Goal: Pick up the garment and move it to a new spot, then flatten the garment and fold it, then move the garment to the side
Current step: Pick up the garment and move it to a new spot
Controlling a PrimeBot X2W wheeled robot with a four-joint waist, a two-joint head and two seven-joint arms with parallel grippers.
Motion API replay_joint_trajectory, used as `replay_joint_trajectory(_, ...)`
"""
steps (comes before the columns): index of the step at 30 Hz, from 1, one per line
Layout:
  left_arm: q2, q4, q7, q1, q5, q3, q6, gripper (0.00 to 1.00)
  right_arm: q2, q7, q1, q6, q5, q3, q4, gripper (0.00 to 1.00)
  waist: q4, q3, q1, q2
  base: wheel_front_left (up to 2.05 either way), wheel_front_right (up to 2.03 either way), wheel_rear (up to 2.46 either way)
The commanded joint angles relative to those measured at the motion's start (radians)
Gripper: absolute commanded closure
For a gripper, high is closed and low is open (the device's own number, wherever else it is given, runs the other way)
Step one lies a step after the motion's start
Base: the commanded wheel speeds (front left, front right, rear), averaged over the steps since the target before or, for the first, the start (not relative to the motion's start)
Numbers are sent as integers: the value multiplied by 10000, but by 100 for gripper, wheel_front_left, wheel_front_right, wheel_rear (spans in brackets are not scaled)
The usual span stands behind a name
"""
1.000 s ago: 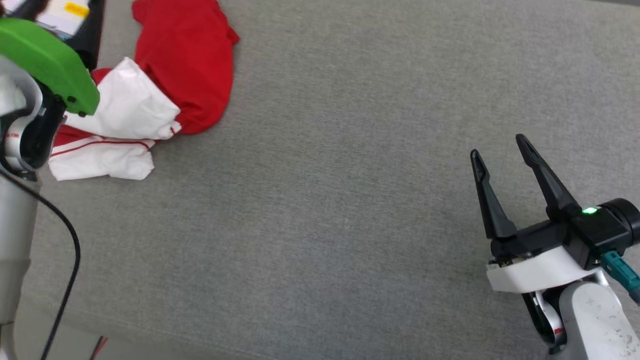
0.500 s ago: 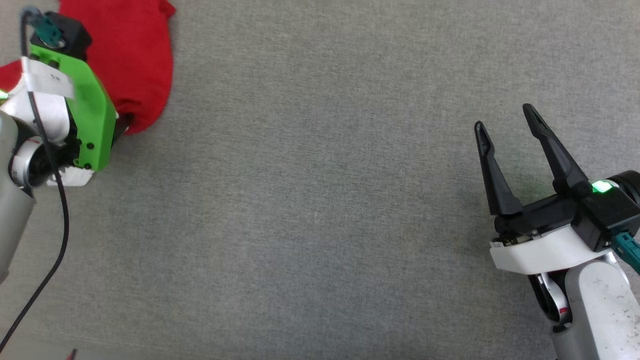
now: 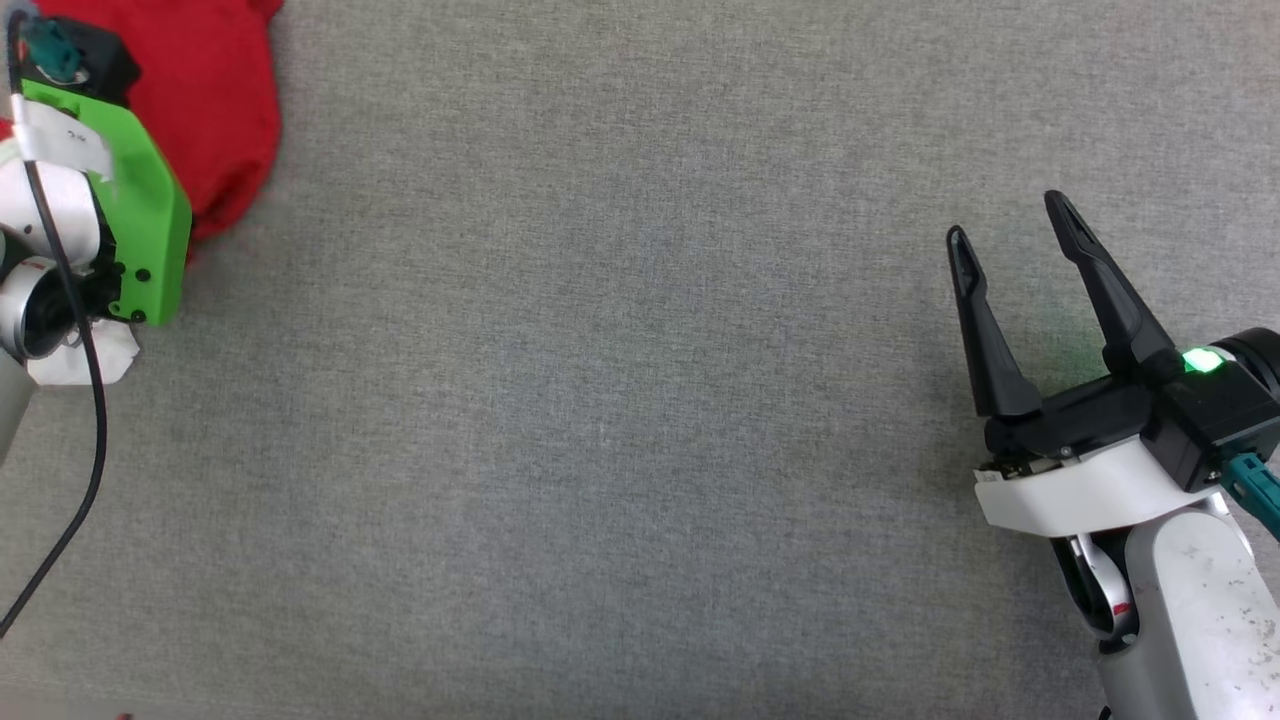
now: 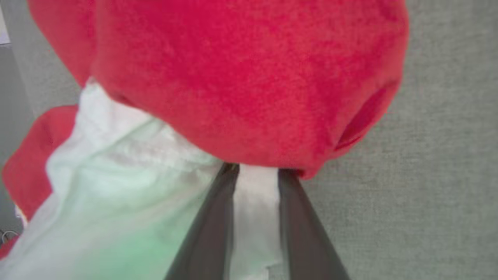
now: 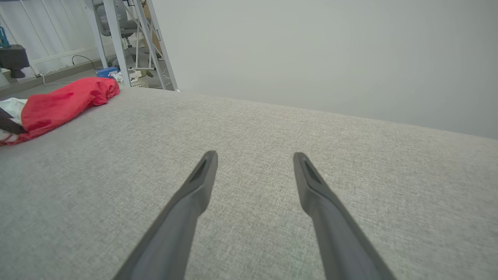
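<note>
Two jaw pairs: left jaws pinch garment (image 4: 249, 77); right jaws spread wide, empty.

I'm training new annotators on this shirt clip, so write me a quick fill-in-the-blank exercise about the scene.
The left gripper has ____ cloth of the garment between its fingers.
The right gripper holds its jaws ____ above the grey surface.
In the head view, the garment lies on the robot's ____ side.
Missing words: white; open; left.
</note>
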Motion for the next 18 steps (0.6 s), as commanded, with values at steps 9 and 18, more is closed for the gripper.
replay_joint_trajectory(9, -46, -479, -2578, -86, -25, -453, 46, 100, 186, -92, 415, -7, 118, -139, 230, 0, 412, -1293, 0, -2, 0, 0, 0)
replay_joint_trajectory(18, 74, -2472, -4081, -391, 481, -637, 83, 100, 500, -92, 902, -7, 214, -247, 325, 0, 330, -2472, 0, -2, 0, 0, 0)
